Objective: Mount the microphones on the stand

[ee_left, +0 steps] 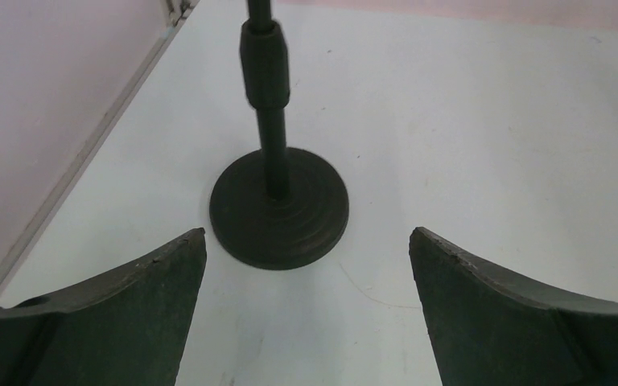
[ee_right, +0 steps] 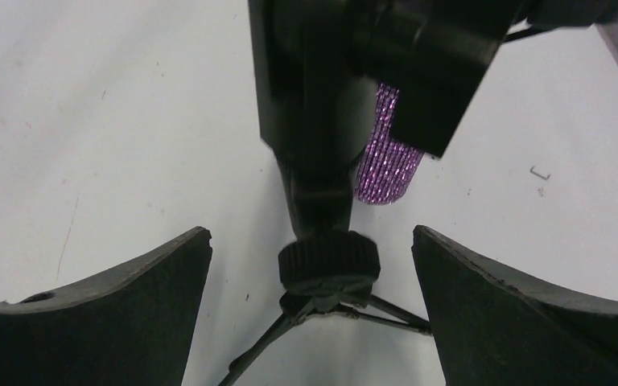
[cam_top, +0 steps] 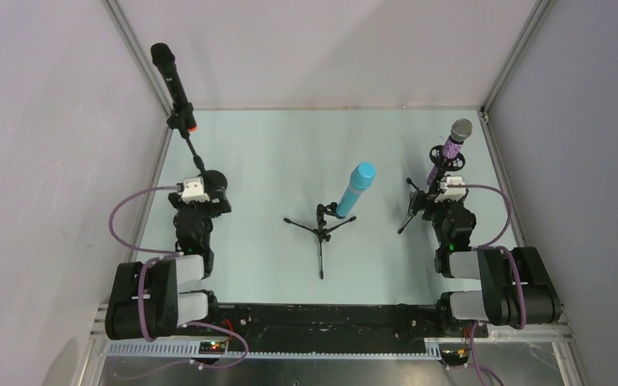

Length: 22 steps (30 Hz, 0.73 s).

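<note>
The long black microphone (cam_top: 173,80) with the orange-red ring sits in a tall stand whose round base (ee_left: 279,207) lies just ahead of my left gripper (ee_left: 307,241), which is open and empty. The turquoise microphone (cam_top: 356,190) sits tilted in the middle tripod stand (cam_top: 319,229). The purple glitter microphone (cam_top: 452,143) with the silver mesh head sits in the right tripod stand (ee_right: 330,265); its purple body also shows in the right wrist view (ee_right: 386,157). My right gripper (ee_right: 312,241) is open, its fingers either side of the stand's knob, not touching.
The pale table (cam_top: 273,145) is boxed in by grey walls with metal corner rails at left (cam_top: 141,56) and right (cam_top: 511,56). Tripod legs spread on the table near the middle (cam_top: 320,261) and by the right arm (cam_top: 409,219).
</note>
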### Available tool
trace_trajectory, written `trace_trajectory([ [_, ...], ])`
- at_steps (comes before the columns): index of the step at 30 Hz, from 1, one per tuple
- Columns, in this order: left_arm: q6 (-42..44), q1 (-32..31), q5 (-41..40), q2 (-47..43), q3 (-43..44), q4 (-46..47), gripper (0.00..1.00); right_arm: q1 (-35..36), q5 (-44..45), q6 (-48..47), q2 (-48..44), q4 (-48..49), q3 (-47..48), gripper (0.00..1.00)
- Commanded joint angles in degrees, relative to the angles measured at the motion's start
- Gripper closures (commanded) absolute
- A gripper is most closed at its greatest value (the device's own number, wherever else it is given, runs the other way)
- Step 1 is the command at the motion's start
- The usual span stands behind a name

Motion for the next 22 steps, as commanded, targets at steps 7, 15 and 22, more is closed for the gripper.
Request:
trace_trajectory([
  [7,1.9,-0.4,-2.2,0.1,0.7,4.9,0.0,-0.3,6.5,2.6,0.9,-2.9,4.5,0.01],
  [15,1.8,-0.4,-2.5,0.3,2.7,1.8,0.0,-0.9,6.4,3.4,0.9,-4.2,5.1,0.0],
  [22,1.8,-0.4,-2.5,0.5,2.8,1.5,0.0,-0.9,6.4,3.4,0.9,-4.2,5.2,0.0],
])
